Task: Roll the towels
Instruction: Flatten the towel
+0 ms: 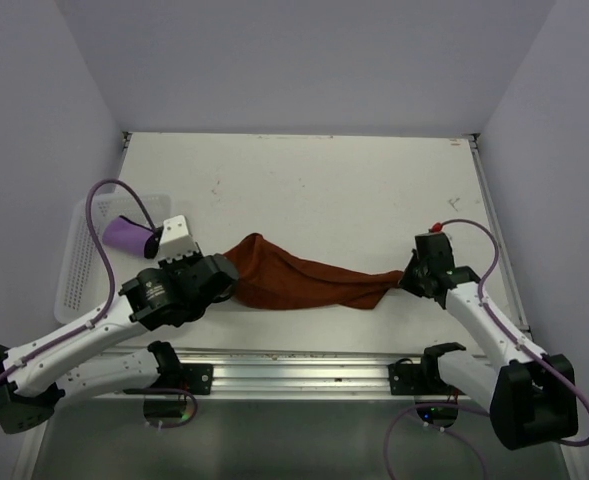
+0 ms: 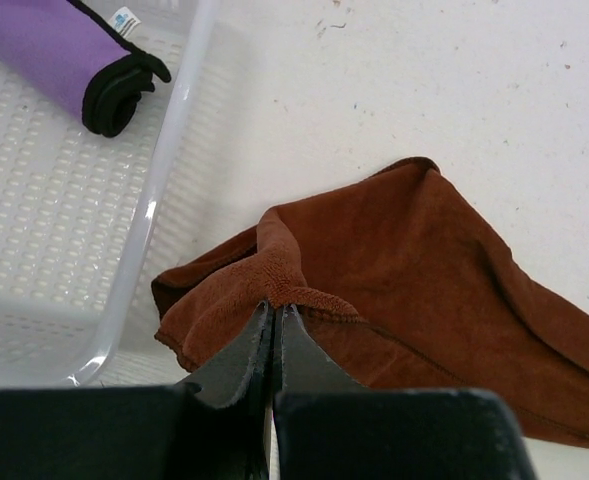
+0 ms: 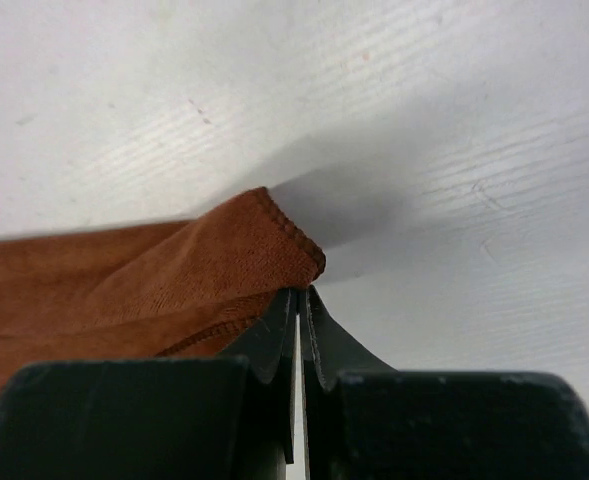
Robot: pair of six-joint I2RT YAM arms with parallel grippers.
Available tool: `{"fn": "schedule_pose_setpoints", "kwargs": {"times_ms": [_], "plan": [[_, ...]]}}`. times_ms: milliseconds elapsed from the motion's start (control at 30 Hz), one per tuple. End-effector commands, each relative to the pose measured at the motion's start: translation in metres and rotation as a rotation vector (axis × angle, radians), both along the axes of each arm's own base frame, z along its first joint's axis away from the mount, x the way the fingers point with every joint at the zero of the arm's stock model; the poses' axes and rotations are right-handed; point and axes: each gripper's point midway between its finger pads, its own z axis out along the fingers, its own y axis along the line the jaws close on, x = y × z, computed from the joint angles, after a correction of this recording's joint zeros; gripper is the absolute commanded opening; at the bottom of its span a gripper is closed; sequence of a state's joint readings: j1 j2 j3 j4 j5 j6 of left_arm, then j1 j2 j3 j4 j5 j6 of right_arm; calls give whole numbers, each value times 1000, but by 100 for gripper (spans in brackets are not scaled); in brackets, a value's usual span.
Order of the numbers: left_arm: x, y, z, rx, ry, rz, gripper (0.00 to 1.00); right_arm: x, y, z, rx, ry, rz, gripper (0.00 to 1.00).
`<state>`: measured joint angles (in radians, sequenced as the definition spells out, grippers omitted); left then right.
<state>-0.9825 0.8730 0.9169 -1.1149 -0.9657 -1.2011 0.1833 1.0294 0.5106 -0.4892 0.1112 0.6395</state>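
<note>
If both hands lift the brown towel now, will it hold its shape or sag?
Likely floppy: the brown towel lies bunched in soft folds between the left hand and the right hand, so its middle would probably sag. It looks thin and light for its size. The fuzzy pile probably resists slipping, so both pinched edges should hold.
</note>
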Motion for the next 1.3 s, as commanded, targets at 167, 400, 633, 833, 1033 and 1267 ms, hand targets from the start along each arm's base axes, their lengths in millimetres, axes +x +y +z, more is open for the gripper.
{"fn": "schedule_pose_setpoints", "kwargs": {"times_ms": [167, 400, 633, 833, 1033, 1267], "plan": [[58, -25, 48, -40, -151, -27, 0, 53, -15, 93, -42, -217, -75, 0], [139, 4, 88, -88, -174, -32, 0, 103, -47, 157, -10, -325, -193, 0], [190, 32, 144, -155, -245, -63, 0, 131, -97, 215, 45, -378, -310, 0], [201, 27, 161, -158, -307, -168, 0, 144, -101, 255, 52, -461, -302, 0], [193, 18, 128, -175, -259, -227, 0, 134, -102, 273, 22, -467, -284, 0], [162, 12, 70, -206, -168, -263, 0, 108, -98, 246, 11, -399, -267, 0]]}}
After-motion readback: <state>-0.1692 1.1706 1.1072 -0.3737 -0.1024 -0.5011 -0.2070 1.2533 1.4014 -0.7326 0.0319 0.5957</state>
